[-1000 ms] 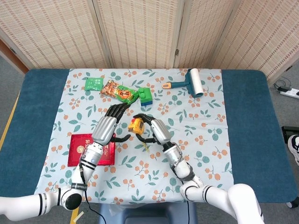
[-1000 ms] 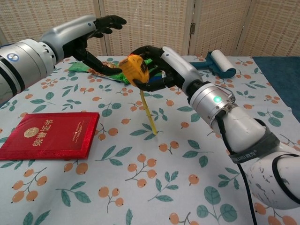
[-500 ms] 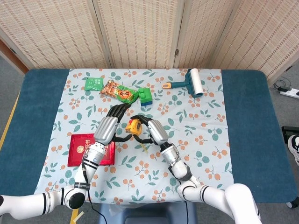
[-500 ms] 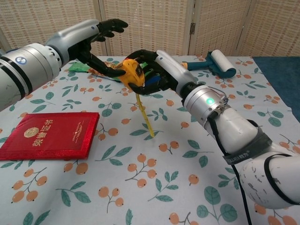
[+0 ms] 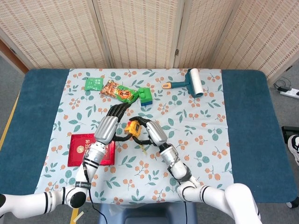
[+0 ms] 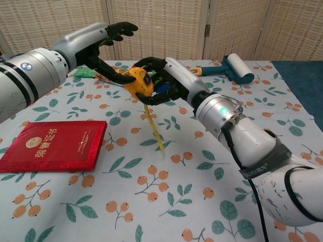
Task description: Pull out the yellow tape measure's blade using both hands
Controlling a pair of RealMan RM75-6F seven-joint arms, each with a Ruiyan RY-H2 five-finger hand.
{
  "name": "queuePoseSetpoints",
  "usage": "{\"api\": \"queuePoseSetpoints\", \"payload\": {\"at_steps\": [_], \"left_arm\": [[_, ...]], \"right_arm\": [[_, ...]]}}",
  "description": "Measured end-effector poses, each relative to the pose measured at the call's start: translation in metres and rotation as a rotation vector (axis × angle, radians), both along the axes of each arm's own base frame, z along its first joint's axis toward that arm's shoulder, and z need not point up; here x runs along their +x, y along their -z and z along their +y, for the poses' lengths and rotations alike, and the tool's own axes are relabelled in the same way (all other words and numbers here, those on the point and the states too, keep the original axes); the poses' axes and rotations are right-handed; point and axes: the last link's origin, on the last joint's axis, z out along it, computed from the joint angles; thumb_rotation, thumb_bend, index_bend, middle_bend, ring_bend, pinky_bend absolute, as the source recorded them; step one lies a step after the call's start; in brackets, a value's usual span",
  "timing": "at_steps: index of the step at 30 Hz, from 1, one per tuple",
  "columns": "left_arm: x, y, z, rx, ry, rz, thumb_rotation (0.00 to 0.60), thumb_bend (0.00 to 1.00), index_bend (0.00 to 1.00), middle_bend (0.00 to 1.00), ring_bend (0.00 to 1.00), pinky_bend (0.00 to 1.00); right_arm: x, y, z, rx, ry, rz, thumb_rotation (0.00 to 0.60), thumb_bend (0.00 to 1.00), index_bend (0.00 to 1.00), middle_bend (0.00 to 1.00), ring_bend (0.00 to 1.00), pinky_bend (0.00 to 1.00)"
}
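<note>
My right hand [image 6: 169,80] grips the yellow tape measure [image 6: 139,82] and holds it above the flowered tablecloth [image 6: 202,166]. A short length of yellow blade [image 6: 153,127] hangs from the case, its tip reaching down to the cloth. My left hand [image 6: 101,48] hovers just left of the case, fingers spread above it and thumb reaching to the case's left side; whether it touches is unclear. In the head view the tape measure [image 5: 132,128] sits between the left hand [image 5: 111,124] and the right hand [image 5: 153,134].
A red booklet [image 6: 53,146] lies at the front left of the cloth. A teal lint roller [image 5: 194,83] lies at the back right. A snack packet [image 5: 119,92], a green packet [image 5: 94,84] and a green and blue block [image 5: 145,95] lie at the back.
My right hand has carried the tape measure leftward, up against my left hand's thumb. The hanging blade has swung left with it. The left hand has shifted only slightly.
</note>
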Motion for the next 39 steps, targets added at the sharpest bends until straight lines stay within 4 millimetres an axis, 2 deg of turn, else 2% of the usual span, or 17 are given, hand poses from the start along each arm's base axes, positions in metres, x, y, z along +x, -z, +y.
{"api": "queuePoseSetpoints", "payload": {"at_steps": [9, 19, 32, 39], "left_arm": [[-0.003, 0.000, 0.001, 0.008, -0.002, 0.008, 0.600, 0.31, 0.10, 0.08, 0.05, 0.01], [-0.007, 0.000, 0.004, 0.023, -0.009, 0.014, 0.600, 0.53, 0.17, 0.08, 0.06, 0.01], [-0.010, 0.002, 0.006, 0.038, -0.022, 0.008, 0.600, 0.64, 0.30, 0.12, 0.08, 0.01], [-0.011, 0.001, 0.008, 0.044, -0.021, 0.011, 0.600, 0.71, 0.41, 0.14, 0.08, 0.02]], "right_arm": [[-0.003, 0.000, 0.001, 0.011, 0.005, 0.000, 0.600, 0.48, 0.59, 0.51, 0.48, 0.32], [-0.007, 0.000, 0.001, 0.021, 0.019, 0.006, 0.600, 0.48, 0.59, 0.51, 0.48, 0.32], [-0.014, -0.002, -0.001, 0.024, 0.039, 0.004, 0.600, 0.48, 0.59, 0.51, 0.48, 0.32], [-0.015, -0.003, -0.003, 0.023, 0.046, 0.000, 0.600, 0.48, 0.59, 0.51, 0.48, 0.32]]}}
